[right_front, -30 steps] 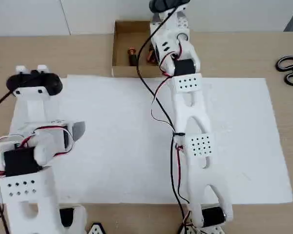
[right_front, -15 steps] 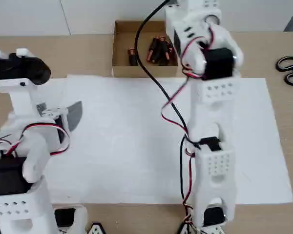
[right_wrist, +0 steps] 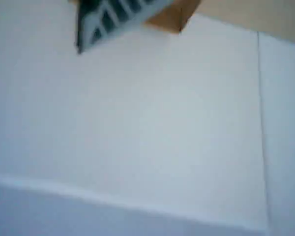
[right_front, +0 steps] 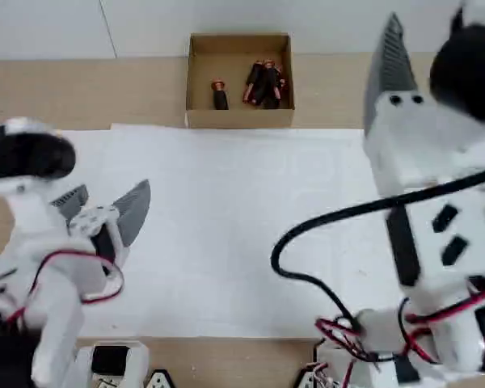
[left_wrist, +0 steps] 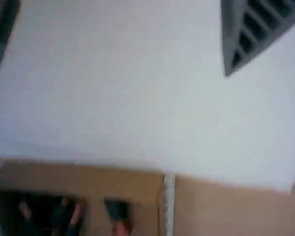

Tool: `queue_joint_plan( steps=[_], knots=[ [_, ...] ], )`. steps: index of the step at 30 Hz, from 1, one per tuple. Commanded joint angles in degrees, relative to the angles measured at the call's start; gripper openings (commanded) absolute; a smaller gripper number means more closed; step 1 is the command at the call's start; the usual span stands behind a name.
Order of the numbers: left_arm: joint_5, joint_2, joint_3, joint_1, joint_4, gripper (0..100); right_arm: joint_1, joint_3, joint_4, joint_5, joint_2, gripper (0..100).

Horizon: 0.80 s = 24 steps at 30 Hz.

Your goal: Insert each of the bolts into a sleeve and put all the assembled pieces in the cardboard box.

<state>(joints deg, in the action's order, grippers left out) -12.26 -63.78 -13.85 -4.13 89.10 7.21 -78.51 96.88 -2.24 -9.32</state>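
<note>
Left arm bent, left pincer (right_front: 105,208) over white foam sheet (right_front: 242,226), spread wide, gripping nothing. Right arm raised high, right pincer (right_front: 392,61) state can't tell. Brown cardboard box (right_front: 196,81) sits well ahead of left pincer, holding black copper-tipped assembled pieces (right_front: 263,82).

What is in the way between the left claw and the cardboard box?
Nothing that can be seen. Between the open left gripper and the cardboard box there is just the flat white sheet. The bolt pieces already lie inside the box.
</note>
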Motion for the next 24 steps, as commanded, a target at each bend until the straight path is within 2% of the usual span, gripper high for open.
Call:
queue_joint_plan(
  steps=[1, 6, 10, 14, 17, 24],
  knots=[
    [-0.4, -7.0, -3.7, 0.4, -6.7, 28, -3.1, 23.6, 0.2, -0.6, -8.7, 20.3],
    [-0.4, -16.3, -18.9, 0.2, -12.7, 28, -3.2, 53.6, -2.8, -0.2, -18.0, 20.3],
    [-0.4, -24.9, -30.9, 0.1, -20.0, 28, -3.3, 75.3, -12.8, -0.2, -22.4, 20.3],
    [-0.5, -34.1, -42.9, 0.4, -27.6, 28, -3.3, 97.5, -29.0, -0.2, -27.5, 20.4],
    [-0.5, -40.9, -50.0, 0.2, -31.7, 28, -3.4, 112.9, -44.8, -0.2, -32.9, 20.4],
    [-0.7, -40.2, -55.0, 0.4, -34.3, 28, -3.4, 142.4, -77.8, -0.4, -48.7, 20.4]
  ],
)
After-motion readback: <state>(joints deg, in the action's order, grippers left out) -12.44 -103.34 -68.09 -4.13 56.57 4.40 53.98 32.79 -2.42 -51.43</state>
